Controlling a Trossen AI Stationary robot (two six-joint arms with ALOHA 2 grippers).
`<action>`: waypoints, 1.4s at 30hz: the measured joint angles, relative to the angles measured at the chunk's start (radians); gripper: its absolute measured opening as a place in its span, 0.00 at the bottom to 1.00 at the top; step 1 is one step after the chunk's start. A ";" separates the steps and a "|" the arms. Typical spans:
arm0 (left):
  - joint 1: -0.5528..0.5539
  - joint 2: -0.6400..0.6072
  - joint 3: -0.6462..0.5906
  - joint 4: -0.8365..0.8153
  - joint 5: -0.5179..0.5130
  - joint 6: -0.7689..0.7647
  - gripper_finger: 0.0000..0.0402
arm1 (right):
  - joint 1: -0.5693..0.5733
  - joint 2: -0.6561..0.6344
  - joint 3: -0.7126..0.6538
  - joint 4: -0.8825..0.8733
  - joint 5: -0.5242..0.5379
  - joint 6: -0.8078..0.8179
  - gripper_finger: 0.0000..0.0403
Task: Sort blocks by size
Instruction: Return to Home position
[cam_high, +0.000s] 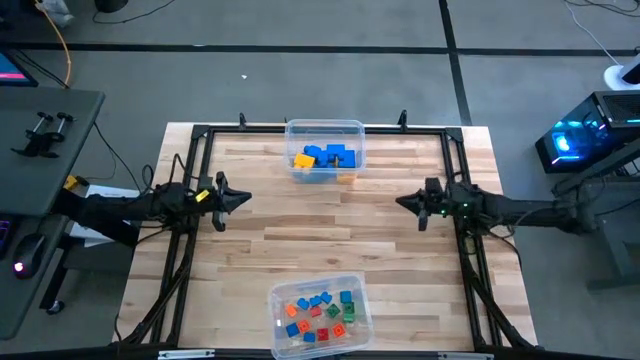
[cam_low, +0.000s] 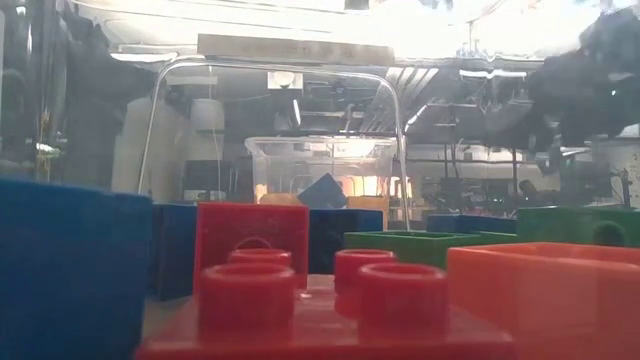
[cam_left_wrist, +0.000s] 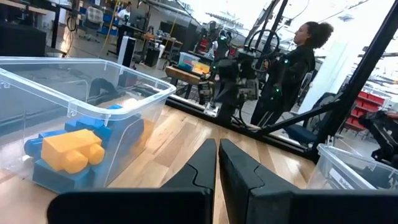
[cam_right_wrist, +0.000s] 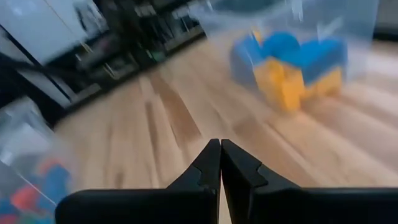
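The larger blue and yellow blocks (cam_high: 327, 158) lie in a clear bin (cam_high: 325, 128) at the table's far middle; they also show in the left wrist view (cam_left_wrist: 74, 146) and the right wrist view (cam_right_wrist: 292, 62). The tiny cubes (cam_high: 320, 312) in several colours lie in a second clear bin (cam_high: 285, 300) at the near middle, and they fill the low view (cam_low: 270, 290). My left gripper (cam_high: 247, 200) is shut and empty over the table's left part. My right gripper (cam_high: 400, 203) is shut and empty over the right part. Both point toward the table's middle.
A black frame (cam_high: 190, 150) runs along the table's left, far and right sides. A person (cam_left_wrist: 292, 62) stands beyond the table in the left wrist view. Bare wood (cam_high: 320, 235) lies between the two bins and between the grippers.
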 joint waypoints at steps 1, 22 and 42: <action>0.000 0.000 0.000 0.000 0.000 0.000 0.02 | 0.000 -0.035 -0.001 -0.001 0.000 0.000 0.02; 0.000 0.005 0.000 0.003 -0.007 0.001 0.02 | -0.003 -0.276 -0.002 0.020 0.000 0.005 0.02; 0.000 0.007 0.000 0.002 -0.007 0.001 0.02 | -0.003 -0.276 -0.002 0.006 0.000 0.005 0.02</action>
